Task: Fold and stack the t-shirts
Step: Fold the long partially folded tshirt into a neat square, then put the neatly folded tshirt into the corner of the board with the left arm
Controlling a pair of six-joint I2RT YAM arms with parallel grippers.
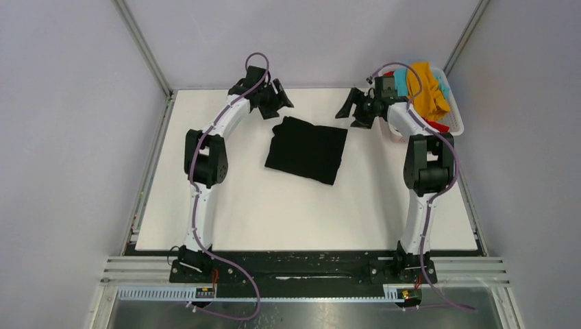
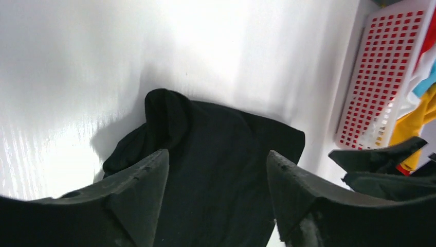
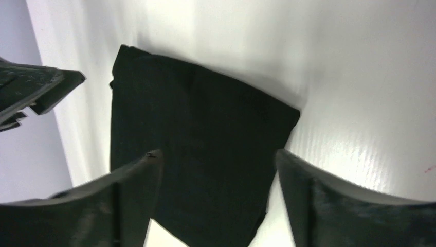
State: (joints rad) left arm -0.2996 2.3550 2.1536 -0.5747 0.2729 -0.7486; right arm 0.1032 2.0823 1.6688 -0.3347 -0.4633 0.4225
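A black t-shirt [image 1: 307,149] lies folded into a rough square on the white table, near the middle back. It also shows in the left wrist view [image 2: 216,170] and the right wrist view [image 3: 200,149]. My left gripper [image 1: 279,101] is open and empty, held above the table just beyond the shirt's far left corner. My right gripper [image 1: 354,110] is open and empty, held above the table beyond the shirt's far right corner. Mustard-orange [image 1: 426,89], teal-blue [image 1: 400,79] and red [image 1: 436,126] t-shirts lie bunched in the basket.
A white slotted basket [image 1: 455,123] stands at the table's far right corner, right beside the right arm; it also shows in the left wrist view [image 2: 378,77]. The white table [image 1: 301,212] is bordered by metal rails and grey walls.
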